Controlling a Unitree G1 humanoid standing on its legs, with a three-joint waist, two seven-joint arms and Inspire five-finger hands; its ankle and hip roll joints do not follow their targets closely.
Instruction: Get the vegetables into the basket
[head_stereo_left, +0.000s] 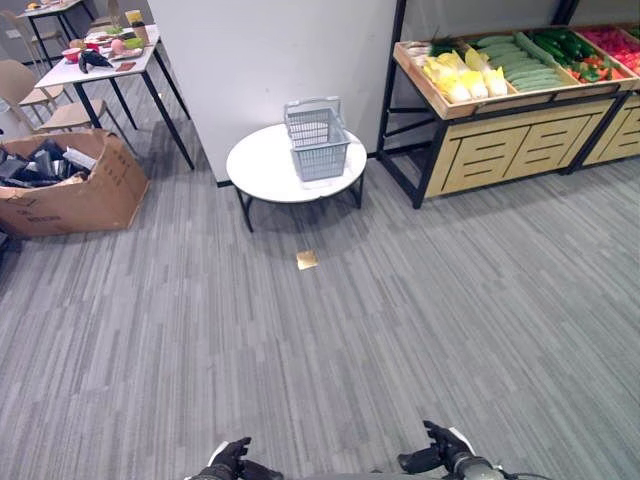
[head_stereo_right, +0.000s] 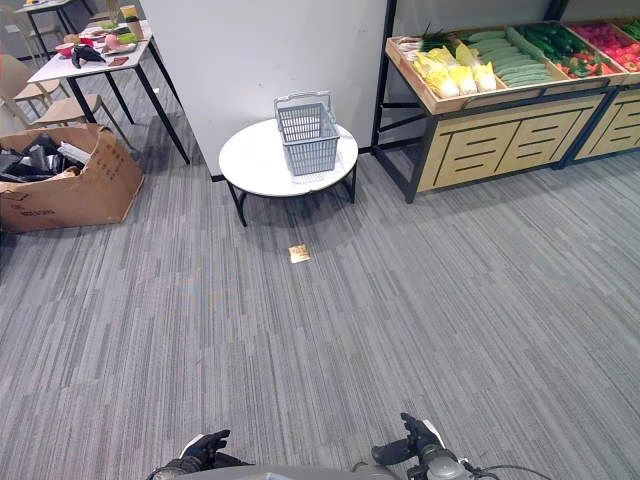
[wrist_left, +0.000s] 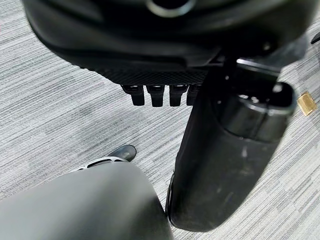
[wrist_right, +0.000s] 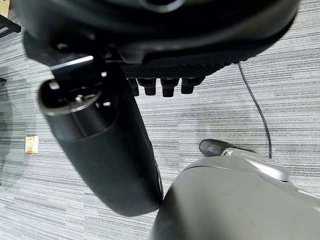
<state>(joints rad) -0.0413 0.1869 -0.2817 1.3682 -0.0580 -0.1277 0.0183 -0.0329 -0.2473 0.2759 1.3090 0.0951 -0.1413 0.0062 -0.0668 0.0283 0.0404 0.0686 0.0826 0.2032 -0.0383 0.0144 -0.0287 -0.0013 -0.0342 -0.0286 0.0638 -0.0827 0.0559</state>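
Observation:
A grey plastic basket (head_stereo_left: 317, 142) stands upright on a low round white table (head_stereo_left: 265, 170) by a white wall. To its right, a wooden produce stand (head_stereo_left: 500, 140) holds pale yellow cabbages (head_stereo_left: 462, 78), green cucumbers (head_stereo_left: 525, 66), green peppers (head_stereo_left: 565, 45) and red vegetables (head_stereo_left: 612, 45). My left hand (head_stereo_left: 228, 460) and right hand (head_stereo_left: 441, 455) hang low over the carpet, far from both the table and the stand. The left hand's fingers (wrist_left: 155, 95) and the right hand's fingers (wrist_right: 160, 86) are relaxed and hold nothing.
A small tan square (head_stereo_left: 307, 260) lies on the grey carpet in front of the round table. An open cardboard box (head_stereo_left: 75, 190) sits at the left, with a white table (head_stereo_left: 100, 65) bearing dishes and chairs behind it. Wide carpet lies between me and the basket.

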